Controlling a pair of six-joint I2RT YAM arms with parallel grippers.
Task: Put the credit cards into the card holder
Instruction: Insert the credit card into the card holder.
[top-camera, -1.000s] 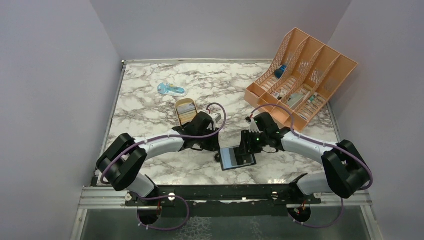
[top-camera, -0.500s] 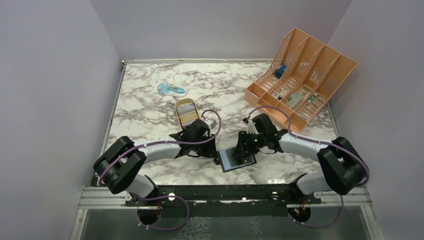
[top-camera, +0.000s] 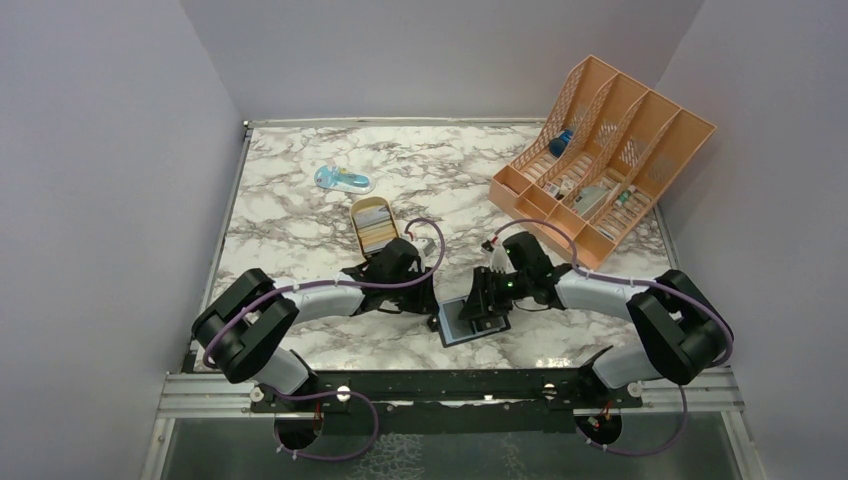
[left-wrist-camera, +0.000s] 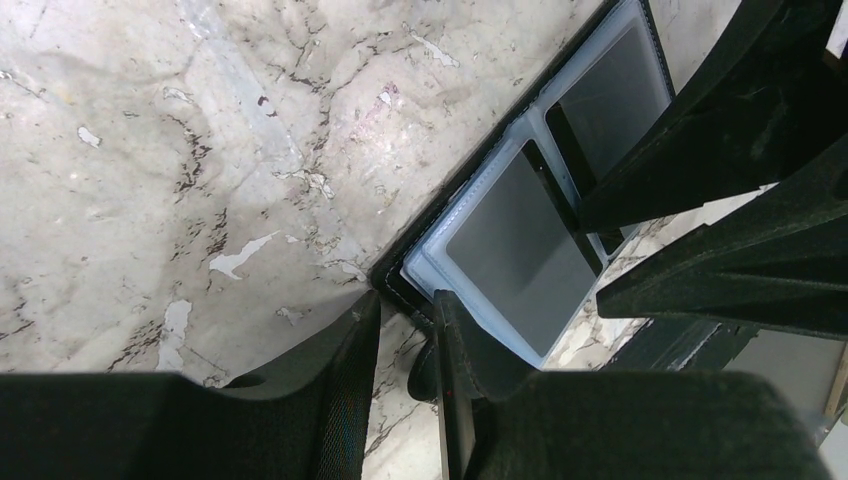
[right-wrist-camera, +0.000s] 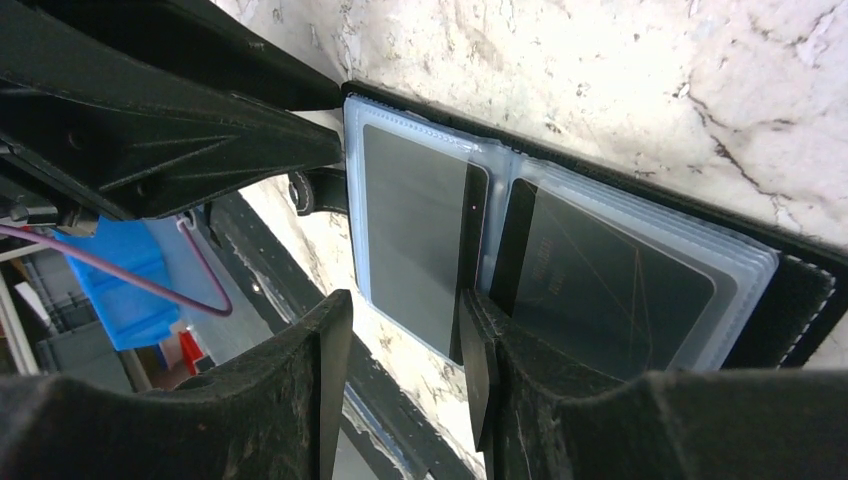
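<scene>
card holder (right-wrist-camera: 790, 285) lies open and flat on the desk (left-wrist-camera: 150, 150), clear sleeves up, a dark insert in each facing sleeve; faint print on one insert, too small to read; right gripper (right-wrist-camera: 405, 300) directly over it, jaws apart, straddling one sleeve's near edge, nothing clamped; left gripper (left-wrist-camera: 405, 297) at the holder's corner, jaws a narrow gap apart, snap tab (left-wrist-camera: 420, 368) in that gap; can't tell if it pinches anything; credit cards (top-camera: 374, 228) pale, stacked in the gold tin (top-camera: 356, 214), behind the left gripper's wrist, apart from the holder
</scene>
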